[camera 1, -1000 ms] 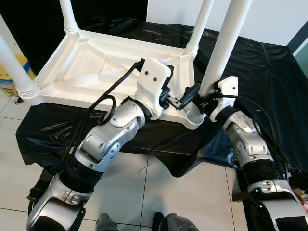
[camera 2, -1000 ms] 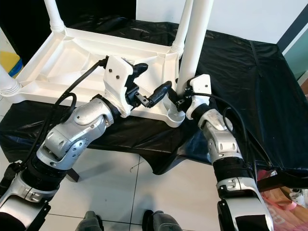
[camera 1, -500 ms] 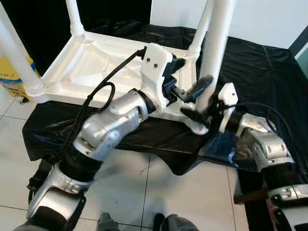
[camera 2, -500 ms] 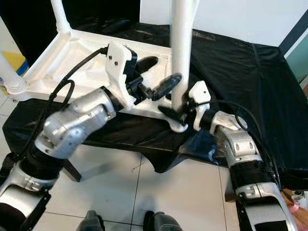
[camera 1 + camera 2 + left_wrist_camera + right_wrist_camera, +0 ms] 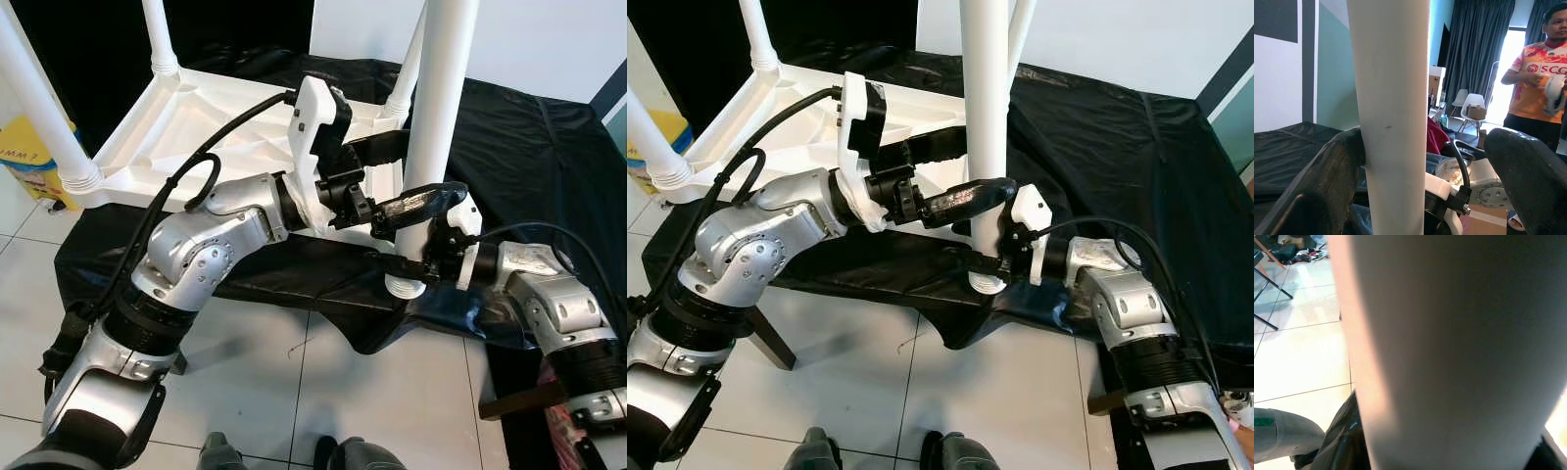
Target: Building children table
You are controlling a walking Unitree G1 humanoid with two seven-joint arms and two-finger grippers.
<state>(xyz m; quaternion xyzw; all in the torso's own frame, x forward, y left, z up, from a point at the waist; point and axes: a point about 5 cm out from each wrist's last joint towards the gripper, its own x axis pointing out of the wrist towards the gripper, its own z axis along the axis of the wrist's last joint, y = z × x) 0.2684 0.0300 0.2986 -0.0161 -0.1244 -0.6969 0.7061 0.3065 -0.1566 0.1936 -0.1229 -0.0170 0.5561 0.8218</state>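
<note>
The white children's table (image 5: 186, 127) lies upside down on a black-covered surface, with three legs standing up from it. A fourth white leg (image 5: 436, 108) stands upright by the near right corner, its ringed lower end (image 5: 404, 286) over the black cover. My left gripper (image 5: 434, 168) is open around this leg at mid height. In the left wrist view one finger (image 5: 1327, 186) touches the leg (image 5: 1391, 112) and the other stands apart. My right gripper (image 5: 397, 266) is shut on the leg just above its lower end, and the leg (image 5: 1449, 347) looms close in the right wrist view.
The black cover (image 5: 549, 147) hangs over the front edge onto a tiled floor (image 5: 245, 392). A yellow object (image 5: 24, 157) stands at the left. A person in an orange shirt (image 5: 1535, 73) stands behind, near white chairs (image 5: 1471, 110).
My left gripper has risen from the leg's base and spread its fingers around the leg. My right gripper has dropped lower. The leg's lower end has come forward off the corner.
</note>
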